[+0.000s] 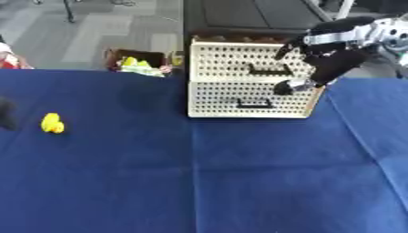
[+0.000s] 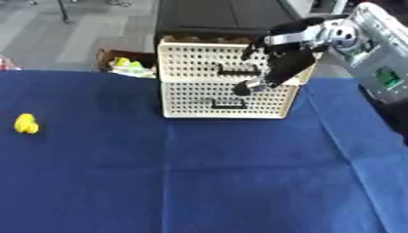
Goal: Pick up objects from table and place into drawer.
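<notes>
right hand entering from upper right, black with silver joints, held in front of the right part of the drawer unit; fingers curled downward, one dark fingertip near the seam between the two drawer fronts; nothing seen held, and contact with the unit cannot be told. forearm and silver wrist housing reaching in from the upper right corner, larger in the right eye view.

drawer unit cream-white, perforated, standing upright at the far middle of the blue table cloth; upper drawer and lower drawer each with a dark handle, upper handle just left of the hand, lower handle below it; both fronts flush with each other.

small yellow object lying on the cloth at far left, well apart from the drawer unit and from the hand; shape rounded, detail not clear.

brown box with yellow and green contents on the floor beyond the table's far edge, left of the unit.

left hand partly visible at the left edge of the left eye view.
</notes>
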You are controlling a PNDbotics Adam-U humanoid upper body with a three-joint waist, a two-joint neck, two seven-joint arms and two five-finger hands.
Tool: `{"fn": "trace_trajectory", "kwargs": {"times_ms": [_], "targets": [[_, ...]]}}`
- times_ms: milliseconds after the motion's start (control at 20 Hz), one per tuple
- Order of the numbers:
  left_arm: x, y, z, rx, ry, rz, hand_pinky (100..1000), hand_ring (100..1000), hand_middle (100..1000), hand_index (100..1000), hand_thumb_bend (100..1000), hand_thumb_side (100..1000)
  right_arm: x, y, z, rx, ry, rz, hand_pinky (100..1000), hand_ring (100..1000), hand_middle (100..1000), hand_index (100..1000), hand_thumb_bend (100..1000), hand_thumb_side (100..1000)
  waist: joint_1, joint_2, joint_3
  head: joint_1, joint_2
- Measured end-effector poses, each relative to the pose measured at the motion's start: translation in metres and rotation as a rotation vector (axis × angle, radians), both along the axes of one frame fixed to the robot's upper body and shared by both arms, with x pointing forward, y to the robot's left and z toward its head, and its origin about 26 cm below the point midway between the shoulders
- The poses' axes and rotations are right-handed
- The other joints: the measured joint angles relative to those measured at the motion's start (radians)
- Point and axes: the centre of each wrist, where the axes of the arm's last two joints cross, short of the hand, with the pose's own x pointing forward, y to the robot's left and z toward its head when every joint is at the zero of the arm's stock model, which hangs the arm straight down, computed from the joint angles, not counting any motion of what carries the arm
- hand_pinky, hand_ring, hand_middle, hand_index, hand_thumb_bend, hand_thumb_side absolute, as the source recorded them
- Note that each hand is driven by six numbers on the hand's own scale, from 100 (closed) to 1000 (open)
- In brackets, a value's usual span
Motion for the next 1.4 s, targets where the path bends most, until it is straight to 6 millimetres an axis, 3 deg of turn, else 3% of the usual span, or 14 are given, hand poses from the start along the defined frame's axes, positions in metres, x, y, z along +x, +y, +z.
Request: {"fn": "trace_trajectory", "kwargs": {"times_ms": [1400], "targets": [[0.000,0.000,0.000,0.016,-0.003,-0.002,445,620,608,713,100,542,0.026,0.005,-0.009,-0.046,0.002,-0.046,402,172,183,923,516,757,-0.002,0.018,0.006,-0.005,-0.013]]}}
